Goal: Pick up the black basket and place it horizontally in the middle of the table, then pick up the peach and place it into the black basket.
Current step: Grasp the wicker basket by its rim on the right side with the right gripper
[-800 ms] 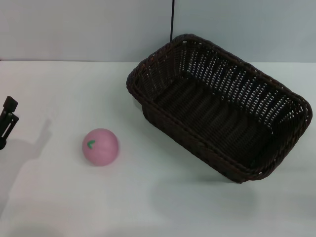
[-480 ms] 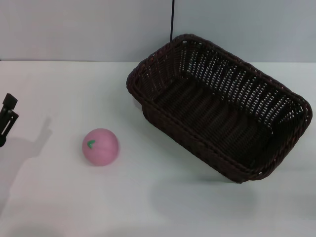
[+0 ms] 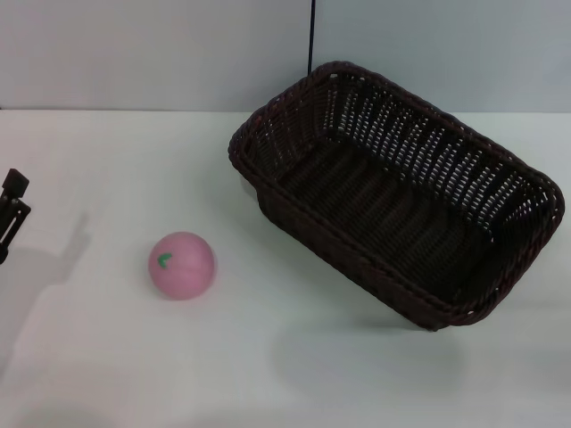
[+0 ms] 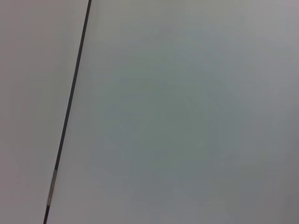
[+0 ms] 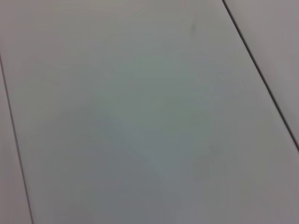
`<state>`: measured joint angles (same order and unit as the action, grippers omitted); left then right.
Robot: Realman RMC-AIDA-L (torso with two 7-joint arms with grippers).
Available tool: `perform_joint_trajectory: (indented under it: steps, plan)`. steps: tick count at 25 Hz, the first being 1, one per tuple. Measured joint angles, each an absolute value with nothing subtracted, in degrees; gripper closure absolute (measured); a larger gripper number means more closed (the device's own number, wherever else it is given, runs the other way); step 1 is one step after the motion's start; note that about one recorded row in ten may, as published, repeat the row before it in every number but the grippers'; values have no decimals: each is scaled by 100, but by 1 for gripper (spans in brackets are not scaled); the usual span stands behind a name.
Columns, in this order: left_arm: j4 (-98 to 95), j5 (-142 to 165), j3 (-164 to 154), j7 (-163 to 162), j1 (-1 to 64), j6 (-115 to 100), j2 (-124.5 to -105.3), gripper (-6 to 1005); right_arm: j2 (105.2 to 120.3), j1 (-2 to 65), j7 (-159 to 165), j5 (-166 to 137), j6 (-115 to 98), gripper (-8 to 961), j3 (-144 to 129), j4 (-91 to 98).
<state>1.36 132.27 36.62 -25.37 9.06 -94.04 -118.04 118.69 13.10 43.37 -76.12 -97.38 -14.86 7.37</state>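
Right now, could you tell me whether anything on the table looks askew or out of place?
Yes: the black basket sits at a slant toward the table's far right, not squared in the middle. It is empty; the peach rests apart on the tabletop. The left pincer shows only at the left edge.

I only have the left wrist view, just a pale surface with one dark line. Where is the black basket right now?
Observer: The black basket sits on the right part of the table, turned diagonally in the head view.
Operator: Anything inside it?
Observer: No, it is empty. The peach lies on the table to the basket's left, apart from it.
Operator: And my left hand?
Observer: The left hand shows only at the head view's left edge, well clear of the peach, holding nothing.
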Motion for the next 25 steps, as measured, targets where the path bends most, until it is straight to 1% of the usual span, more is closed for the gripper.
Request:
perform_joint_trajectory:
  steps: [3, 6, 7, 8, 10, 11, 12, 13, 14, 16, 17, 18, 19, 22, 25]
  plan:
    - [23, 13230, 3642, -2681, 905, -9437, -11791, 164, 11867, 1200, 4697, -7641, -9737, 364, -1501, 1115]
    - [-37, 13231, 3642, -2754, 906, -9442, -11788, 164, 11861, 1095, 5436, -8015, -9737, 366, -1508, 1887]
    - [-73, 13233, 3652, -2783, 905, -9444, -11786, 164, 11854, 1054, 6216, -8441, -9737, 367, -1490, 2637]
    - [-73, 13233, 3652, -2783, 905, -9444, -11786, 164, 11854, 1054, 6216, -8441, -9737, 367, -1490, 2637]
    - [-94, 13234, 3660, -2785, 906, -9445, -11786, 164, 11846, 1056, 7124, -8866, -9742, 369, -1480, 3516]
    - [-106, 13235, 3662, -2786, 907, -9446, -11786, 164, 11828, 1082, 7650, -9095, -9754, 370, -1485, 3995]
    - [-119, 13235, 3663, -2786, 914, -9446, -11786, 164, 11778, 1171, 8761, -9619, -9819, 371, -1528, 4941]
    - [-119, 13235, 3663, -2786, 914, -9446, -11786, 164, 11778, 1171, 8761, -9619, -9819, 371, -1528, 4941]
    - [-130, 13234, 3664, -2786, 934, -9447, -11785, 164, 11744, 1240, 9219, -9867, -9864, 372, -1548, 5381]
    - [-141, 13234, 3663, -2786, 986, -9449, -11785, 164, 11664, 1433, 10176, -10446, -10007, 374, -1573, 6186]
    - [-141, 13235, 3661, -2786, 994, -9449, -11786, 164, 11531, 1711, 11009, -11070, -10246, 374, -1597, 6820]
    - [-141, 13235, 3661, -2786, 994, -9449, -11786, 164, 11531, 1711, 11009, -11070, -10246, 375, -1597, 6820]
    - [-141, 13235, 3661, -2786, 994, -9449, -11786, 164, 11460, 1853, 11369, -11347, -10365, 376, -1621, 7049]
    - [-137, 13233, 3662, -2786, 1016, -9454, -11786, 164, 11198, 2400, 12129, -12224, -10716, 378, -1711, 7528]
    - [-127, 13230, 3663, -2787, 1013, -9467, -11786, 164, 10943, 3032, 12544, -13118, -11074, 381, -1772, 7621]
